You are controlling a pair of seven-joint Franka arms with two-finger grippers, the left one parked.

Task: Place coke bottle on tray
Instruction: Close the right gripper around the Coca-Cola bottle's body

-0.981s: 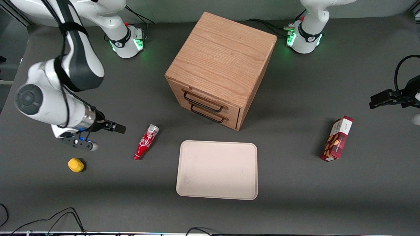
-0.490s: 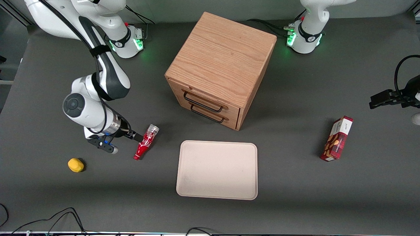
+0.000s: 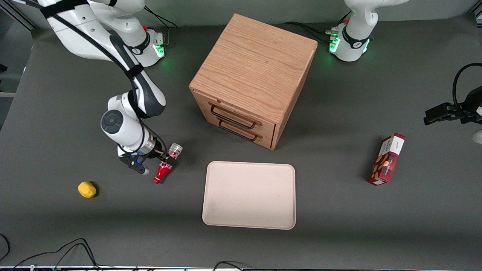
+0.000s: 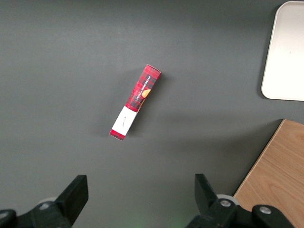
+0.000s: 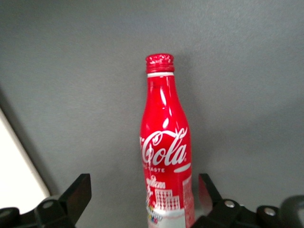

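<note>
The coke bottle (image 3: 161, 174) lies on its side on the dark table, cap nearer the front camera, silver base farther. It is beside the beige tray (image 3: 248, 195), toward the working arm's end. My right gripper (image 3: 163, 158) is low over the bottle's middle. In the right wrist view the bottle (image 5: 164, 147) lies between the two open fingers of the gripper (image 5: 142, 194), closer to one finger (image 5: 208, 190) and apart from the other. A corner of the tray (image 5: 12, 166) shows there. The tray holds nothing.
A wooden two-drawer cabinet (image 3: 252, 79) stands farther from the front camera than the tray. A yellow lemon-like object (image 3: 87, 189) lies near the working arm's end. A red snack box (image 3: 387, 159) lies toward the parked arm's end, also in the left wrist view (image 4: 135, 102).
My right arm has swung from near the lemon over to the bottle and come down, so the fingers are now above it. The bottle and tray have not moved.
</note>
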